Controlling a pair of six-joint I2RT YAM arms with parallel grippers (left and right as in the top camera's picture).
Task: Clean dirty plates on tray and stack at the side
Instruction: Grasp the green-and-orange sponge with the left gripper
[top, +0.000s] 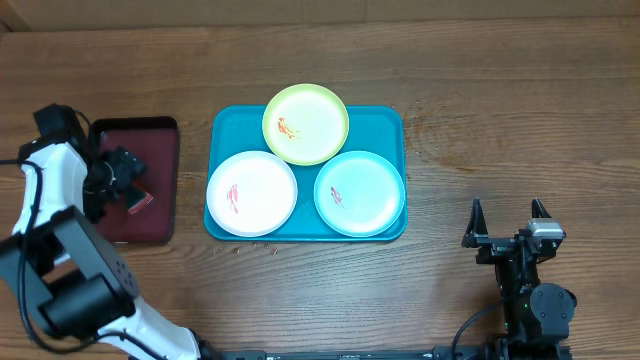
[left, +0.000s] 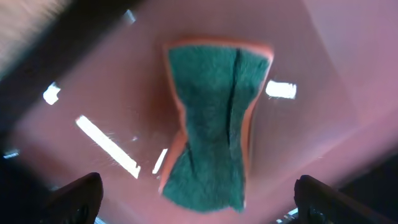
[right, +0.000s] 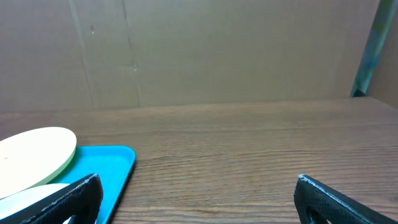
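Left claw hangs released over the green, orange-edged sponge in the dark red tray: lower centred, clench across its narrow waist. The round plastic white plate, yellow-green plate and aqua plate lie on the teal-blue rectangular tray, right. Right claw: released.

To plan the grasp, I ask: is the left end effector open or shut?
Open. The left end effector has its fingertips wide apart; the sponge lies between them, not gripped.

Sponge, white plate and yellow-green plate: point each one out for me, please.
sponge (left: 208, 121), left wrist view, middle of its green face.
white plate (top: 256, 192), overhead view, bare centre.
yellow-green plate (top: 314, 120), overhead view, bare centre.
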